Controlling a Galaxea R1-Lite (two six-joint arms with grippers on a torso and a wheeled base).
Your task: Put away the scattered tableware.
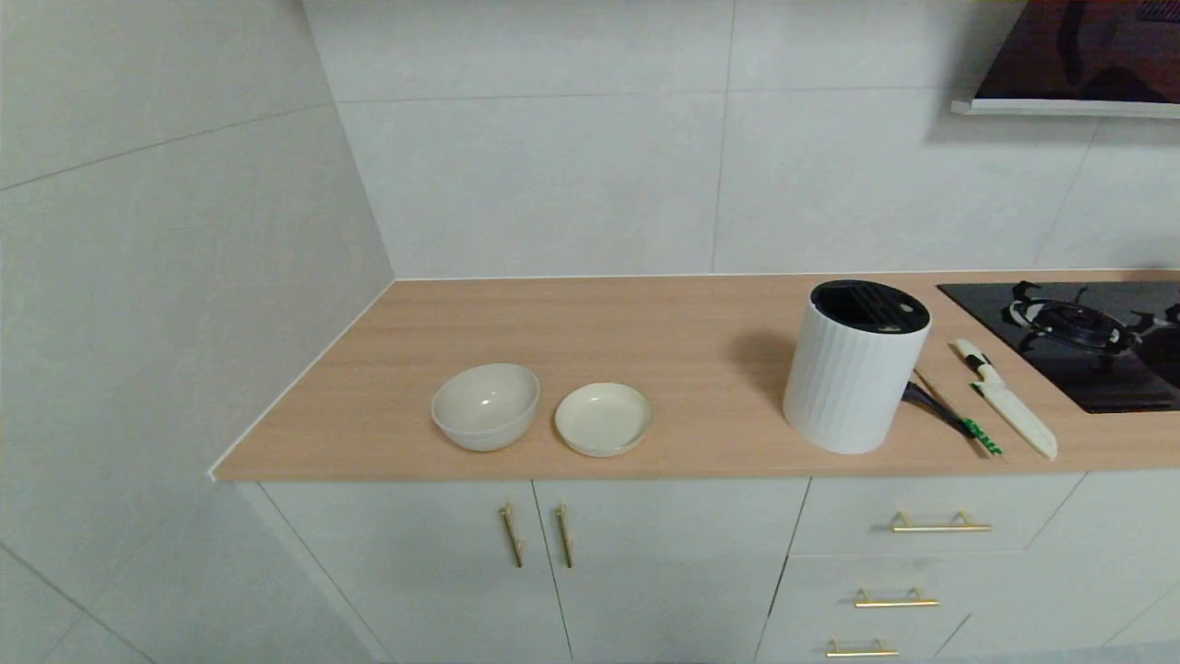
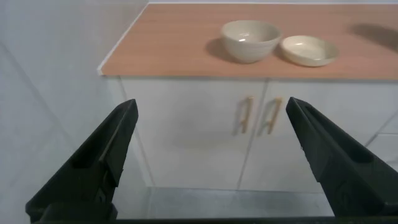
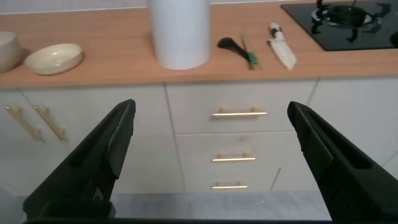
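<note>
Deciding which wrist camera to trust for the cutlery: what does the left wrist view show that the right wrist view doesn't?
Left wrist: the open left tool and the counter's left end. Right wrist: the open right tool, white ribbed holder, knife, black utensil, gas hob, drawers. Both: shallow dish, deep bowl (just an edge in the right), cabinet door handles.

My left gripper [image 2: 211, 165], jaws spread wide, held level and pointing forward, my right gripper [image 3: 211, 165], jaws equally wide, same level pose
</note>
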